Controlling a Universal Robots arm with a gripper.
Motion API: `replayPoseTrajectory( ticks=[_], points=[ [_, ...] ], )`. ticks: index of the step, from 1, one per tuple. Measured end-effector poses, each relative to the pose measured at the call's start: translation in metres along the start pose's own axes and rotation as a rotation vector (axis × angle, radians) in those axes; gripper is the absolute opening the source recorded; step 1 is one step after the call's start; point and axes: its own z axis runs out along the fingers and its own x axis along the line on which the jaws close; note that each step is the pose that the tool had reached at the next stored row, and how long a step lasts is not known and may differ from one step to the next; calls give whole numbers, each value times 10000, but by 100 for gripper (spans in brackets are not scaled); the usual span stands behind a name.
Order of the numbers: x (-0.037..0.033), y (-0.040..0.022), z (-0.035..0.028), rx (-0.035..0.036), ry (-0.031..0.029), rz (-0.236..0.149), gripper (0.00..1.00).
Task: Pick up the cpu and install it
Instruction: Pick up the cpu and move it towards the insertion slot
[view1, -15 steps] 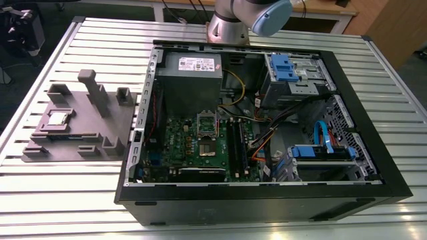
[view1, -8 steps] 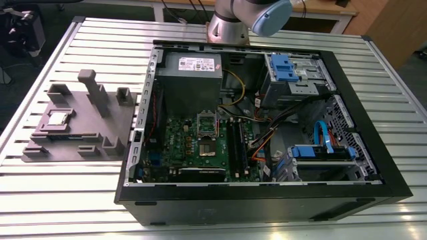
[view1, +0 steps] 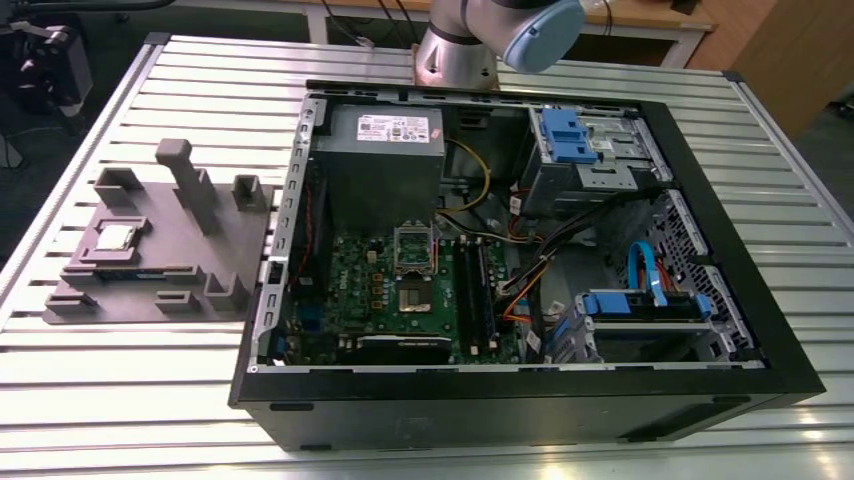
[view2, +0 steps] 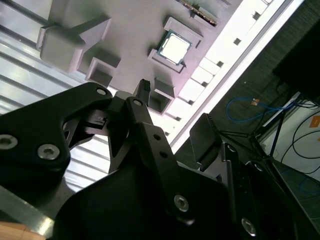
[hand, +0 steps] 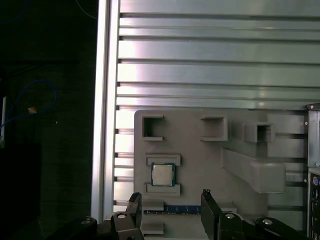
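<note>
The hand (hand: 171, 201) hangs released, its fingers spread with nothing between them, clear of the cpu (hand: 162, 174). The cpu lies flat in a recess of the grey fixture (hand: 200, 165). The fixture sits on the slatted counter (hand: 210, 75), beside the open computer case (view1: 534, 400), toward the exterior view's left.
</note>
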Motion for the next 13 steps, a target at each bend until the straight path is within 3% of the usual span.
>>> replayPoseTrajectory(
  ticks=[13],
  points=[
    [-1,-4,104,0,1,1,59]
  ],
)
